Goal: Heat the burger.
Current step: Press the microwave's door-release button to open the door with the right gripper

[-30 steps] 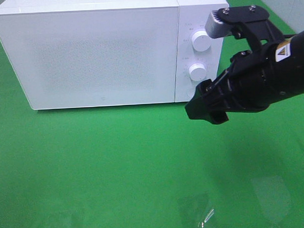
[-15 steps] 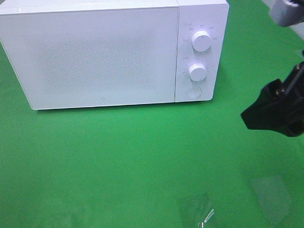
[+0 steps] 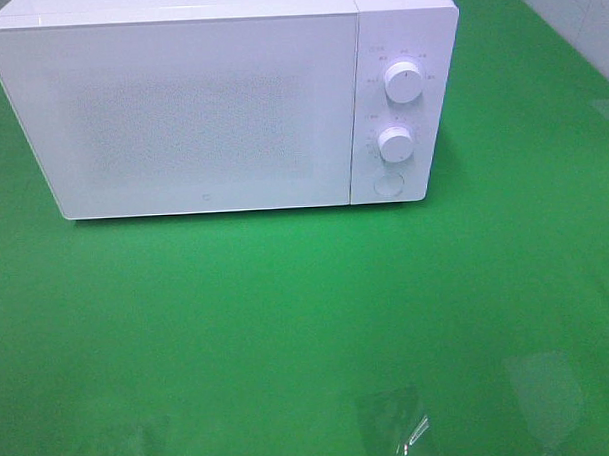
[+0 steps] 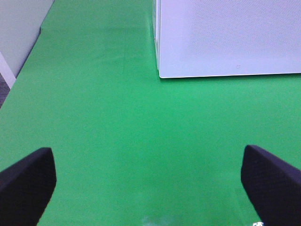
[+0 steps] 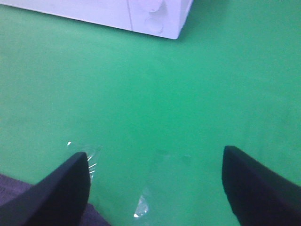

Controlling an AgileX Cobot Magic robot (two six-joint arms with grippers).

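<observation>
Burger: not visible in any view, so can't place it vs either gripper or tell its look. L gripper [image 4: 149, 188] is spread wide, nothing betw. its fingers, over green cloth [image 3: 288, 319] near the microwave's [image 3: 200, 112] door-end corner. R gripper [image 5: 157, 188] is also released and empty, over cloth in front of the ctrl-panel end. Frosted white door [image 3: 181, 122] is shut and hides the inside. Two knobs [image 3: 403, 81] sit one above the other, round button [image 3: 388, 183] below.
</observation>
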